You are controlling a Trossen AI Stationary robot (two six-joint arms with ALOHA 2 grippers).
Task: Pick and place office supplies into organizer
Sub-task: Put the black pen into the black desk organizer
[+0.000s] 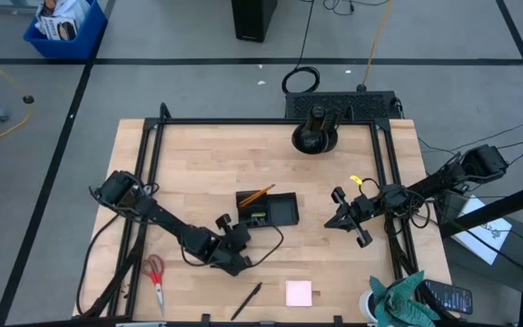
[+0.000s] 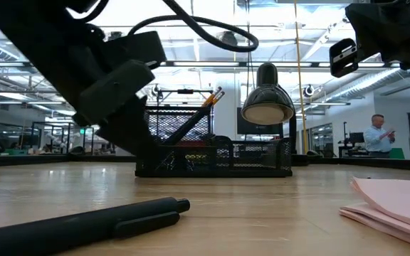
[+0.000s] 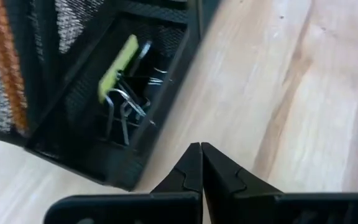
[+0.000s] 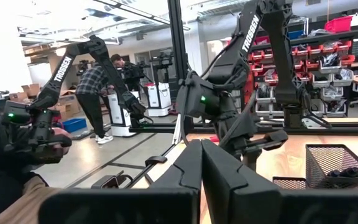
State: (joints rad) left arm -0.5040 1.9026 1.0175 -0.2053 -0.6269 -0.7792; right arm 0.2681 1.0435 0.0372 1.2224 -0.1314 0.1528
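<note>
My left gripper [image 3: 201, 155], fingers pressed shut and empty, hovers just beside the organizer [image 1: 269, 210] holding pencils and clips, and should open before reaching for the pen [image 1: 246, 301] near the table's front edge.

Lighting even and bright from overhead; ceiling strips glare white in low view. Desk [image 1: 334, 263] shows only soft, faint shadows. Black pen [image 2: 84, 222] and pink sticky-note pad [image 2: 397, 203] blurred in near foreground. Left wrist view soft overall, mesh organizer [image 3: 92, 93] smeared.
</note>
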